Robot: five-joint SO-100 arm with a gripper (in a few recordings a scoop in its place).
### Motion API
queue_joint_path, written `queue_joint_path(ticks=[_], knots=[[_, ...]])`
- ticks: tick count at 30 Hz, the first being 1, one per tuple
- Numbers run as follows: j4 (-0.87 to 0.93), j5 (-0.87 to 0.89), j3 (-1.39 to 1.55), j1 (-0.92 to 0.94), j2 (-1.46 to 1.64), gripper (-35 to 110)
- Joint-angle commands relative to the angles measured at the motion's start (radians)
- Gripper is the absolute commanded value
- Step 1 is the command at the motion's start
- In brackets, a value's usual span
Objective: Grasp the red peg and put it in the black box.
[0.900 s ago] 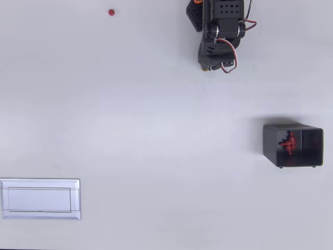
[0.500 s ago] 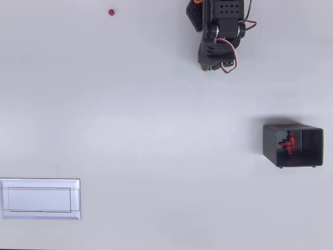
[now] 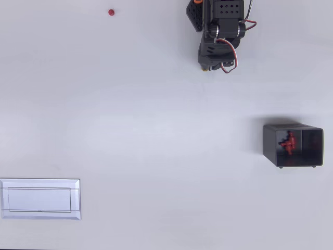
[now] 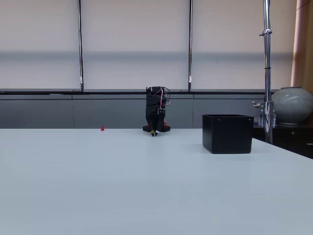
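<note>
Your tool (image 3: 207, 66) hangs folded under the black arm (image 3: 221, 31) at the top edge of the overhead view, tip down close to the worktop (image 3: 156, 135); you cannot tell how far its jaws stand apart. The red peg (image 3: 111, 12) lies on the worktop well to the left of the arm in that view, untouched. The black box (image 3: 293, 145) stands well apart at the right, red pegs already lying inside on its floor. A flat white plate (image 3: 40, 198) sits at the lower left.
</note>
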Motion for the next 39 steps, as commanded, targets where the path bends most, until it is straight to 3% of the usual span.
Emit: queue_joint_path(ticks=[1, 25, 30, 32, 39], knots=[[0.029, -0.014, 0.009, -0.005, -0.037, 0], [0.029, -0.008, 0.009, -0.028, -0.037, 3], [0.037, 0.196, 0.009, 0.057, -0.018, 3], [-0.023, 0.304, 0.009, 0.098, 0.029, 3], [-0.350, 0.275, 0.009, 0.298, 0.347, 0]])
